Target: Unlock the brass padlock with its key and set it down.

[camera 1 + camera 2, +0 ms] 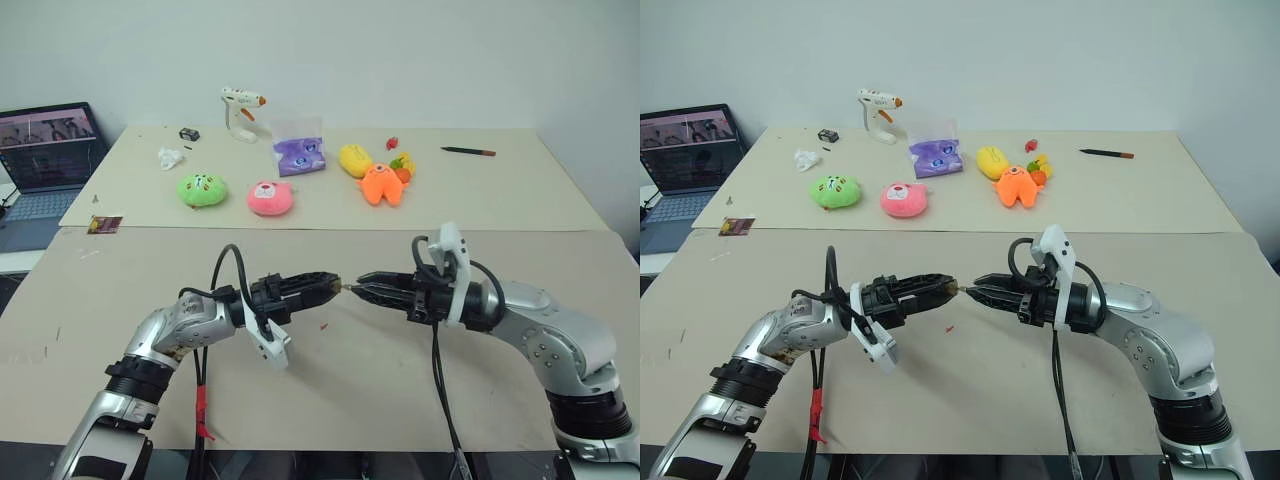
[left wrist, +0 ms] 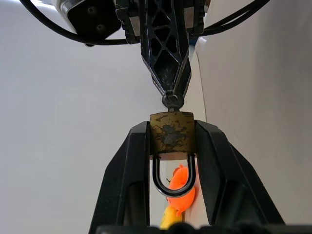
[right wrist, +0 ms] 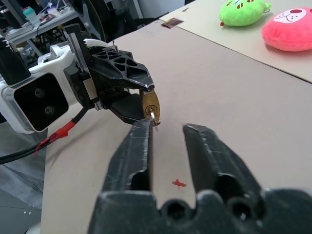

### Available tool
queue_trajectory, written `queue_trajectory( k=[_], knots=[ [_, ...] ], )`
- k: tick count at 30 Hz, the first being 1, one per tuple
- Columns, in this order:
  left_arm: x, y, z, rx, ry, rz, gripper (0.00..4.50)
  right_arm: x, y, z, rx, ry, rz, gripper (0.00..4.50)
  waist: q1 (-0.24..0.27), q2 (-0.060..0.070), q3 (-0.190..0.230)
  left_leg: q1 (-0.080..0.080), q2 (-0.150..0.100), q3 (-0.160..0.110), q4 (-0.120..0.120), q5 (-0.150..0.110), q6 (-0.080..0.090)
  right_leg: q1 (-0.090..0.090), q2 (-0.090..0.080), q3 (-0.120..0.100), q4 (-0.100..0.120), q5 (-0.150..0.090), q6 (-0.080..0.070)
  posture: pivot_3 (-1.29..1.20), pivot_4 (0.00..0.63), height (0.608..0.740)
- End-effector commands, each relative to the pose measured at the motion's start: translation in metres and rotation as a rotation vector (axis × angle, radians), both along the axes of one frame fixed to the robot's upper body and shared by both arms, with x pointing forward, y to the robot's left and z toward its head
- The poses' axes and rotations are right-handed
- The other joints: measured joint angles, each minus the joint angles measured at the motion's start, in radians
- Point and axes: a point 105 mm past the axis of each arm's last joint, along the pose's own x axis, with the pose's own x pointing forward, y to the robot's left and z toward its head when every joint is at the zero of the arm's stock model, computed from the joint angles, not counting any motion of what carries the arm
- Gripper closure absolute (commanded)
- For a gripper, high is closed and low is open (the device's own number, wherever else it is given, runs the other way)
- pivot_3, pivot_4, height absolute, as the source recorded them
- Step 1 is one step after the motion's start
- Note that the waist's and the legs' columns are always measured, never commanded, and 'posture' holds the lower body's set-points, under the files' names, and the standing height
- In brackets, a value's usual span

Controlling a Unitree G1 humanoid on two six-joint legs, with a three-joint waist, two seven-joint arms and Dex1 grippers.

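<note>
While left jaws (image 1: 335, 287) clamp the brass padlock (image 2: 170, 135), level right jaws (image 1: 362, 282) stand open at its key (image 3: 154, 117)

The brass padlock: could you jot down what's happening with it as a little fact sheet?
padlock: brass padlock, clamped between the left gripper jaws, above the table
shackle: still closed in the body
key: key sits in the keyhole
right gripper: right gripper at the key, jaws apart in its wrist view
set down: not yet

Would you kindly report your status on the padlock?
Left gripper shut on brass padlock. Right gripper at the key, jaws open. Nothing in the way.
</note>
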Motion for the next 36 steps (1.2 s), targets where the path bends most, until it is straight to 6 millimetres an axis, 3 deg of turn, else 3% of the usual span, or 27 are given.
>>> queue_trajectory(
  k=[1, 19, 24, 36],
  knots=[
    [-0.003, -0.001, 0.007, -0.020, -0.028, -0.023, 3.69, 0.000, -0.001, 0.015, 0.024, -0.066, -0.002, 4.48, 0.000, 0.000, 0.000, 0.000, 0.000, 0.000, 0.000, 0.000, 0.000, 0.000, 0.000, 0.000, 0.000, 0.000, 0.000, 0.00, 0.150, 0.740],
    [0.001, -0.005, 0.010, -0.015, -0.049, -0.036, 3.69, -0.003, 0.003, 0.014, 0.030, -0.045, 0.006, 4.48, 0.000, 0.000, 0.000, 0.000, 0.000, 0.000, 0.000, 0.000, 0.000, 0.000, 0.000, 0.000, 0.000, 0.000, 0.000, 0.00, 0.150, 0.740],
    [-0.004, -0.012, 0.021, -0.016, -0.136, -0.075, 3.69, -0.005, 0.006, 0.009, 0.084, 0.102, 0.006, 4.48, 0.000, 0.000, 0.000, 0.000, 0.000, 0.000, 0.000, 0.000, 0.000, 0.000, 0.000, 0.000, 0.000, 0.000, 0.000, 0.00, 0.150, 0.740],
    [-0.007, -0.014, 0.042, -0.040, -0.386, -0.046, 3.69, 0.001, 0.007, 0.030, 0.329, 0.401, -0.021, 4.48, 0.002, 0.000, 0.000, 0.000, 0.000, 0.000, 0.000, 0.000, 0.000, 0.000, 0.000, 0.001, 0.000, 0.000, 0.000, 0.00, 0.150, 0.740]
  ],
)
